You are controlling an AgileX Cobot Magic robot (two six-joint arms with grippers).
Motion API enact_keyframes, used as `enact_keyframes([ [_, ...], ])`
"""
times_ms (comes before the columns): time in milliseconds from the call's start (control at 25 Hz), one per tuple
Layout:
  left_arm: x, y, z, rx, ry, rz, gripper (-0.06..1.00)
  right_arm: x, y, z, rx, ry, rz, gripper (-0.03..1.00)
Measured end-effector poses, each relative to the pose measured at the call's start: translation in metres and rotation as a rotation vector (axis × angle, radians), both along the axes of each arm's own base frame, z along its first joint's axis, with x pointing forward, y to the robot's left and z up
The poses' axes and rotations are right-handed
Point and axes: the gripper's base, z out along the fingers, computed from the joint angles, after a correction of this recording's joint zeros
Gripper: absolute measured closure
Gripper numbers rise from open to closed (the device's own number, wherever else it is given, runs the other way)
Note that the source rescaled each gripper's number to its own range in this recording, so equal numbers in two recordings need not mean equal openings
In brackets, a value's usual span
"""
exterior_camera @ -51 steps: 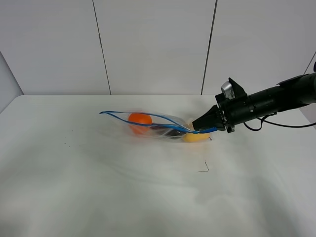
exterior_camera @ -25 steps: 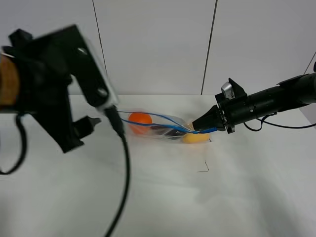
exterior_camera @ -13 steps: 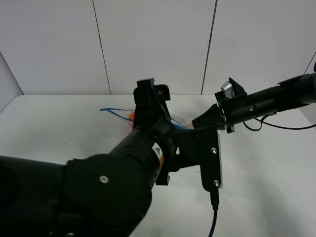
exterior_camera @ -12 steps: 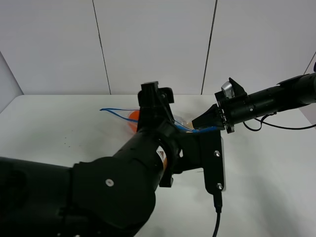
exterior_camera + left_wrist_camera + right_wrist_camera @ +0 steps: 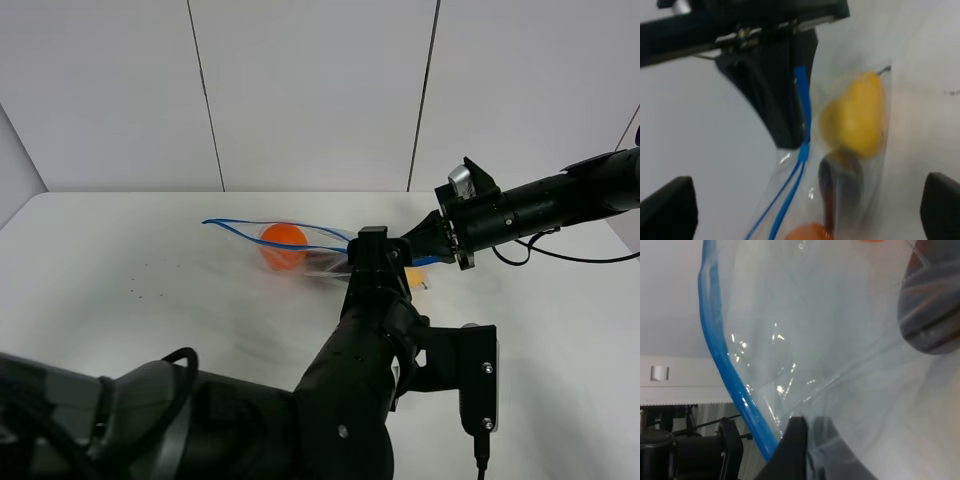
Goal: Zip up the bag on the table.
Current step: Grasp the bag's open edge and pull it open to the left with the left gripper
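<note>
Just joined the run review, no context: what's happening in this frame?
The right gripper pinches the bag by one end of its blue zipper strip; the bag lies on the table. The left gripper is open and poised near that same end, gripping nothing. Away from the pinch the two blue tracks run apart, so the bag is not yet zipped.

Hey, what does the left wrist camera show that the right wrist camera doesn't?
Only the left wrist view shows the yellow fruit and the point where the blue zipper strip splits into two tracks. Only the right wrist view shows dark equipment beyond the bag's clear wall. Both show the strip, the dark purple fruit and the right gripper, shut on the bag's end.
</note>
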Motion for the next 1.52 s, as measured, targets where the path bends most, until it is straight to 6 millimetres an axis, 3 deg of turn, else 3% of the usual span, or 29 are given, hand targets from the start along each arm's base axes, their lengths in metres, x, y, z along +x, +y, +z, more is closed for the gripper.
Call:
enact_keyframes([
  [280,0.025,-0.017,-0.007,-0.020,-0.002,0.039,0.04,0.000,0.000,0.000,0.001,0.006,-0.003,0.97],
  [960,0.051,-0.011,-0.021,0.015,0.043,0.056,0.15,0.000,0.000,0.000,0.001,0.010,-0.005,0.97],
  [1240,0.054,-0.010,-0.022,0.064,0.031,0.033,0.42,0.000,0.000,0.000,0.001,0.010,-0.005,0.97],
  [1520,0.053,-0.012,-0.023,0.073,0.047,0.004,0.50,0.000,0.000,0.000,0.001,0.010,-0.005,0.97],
])
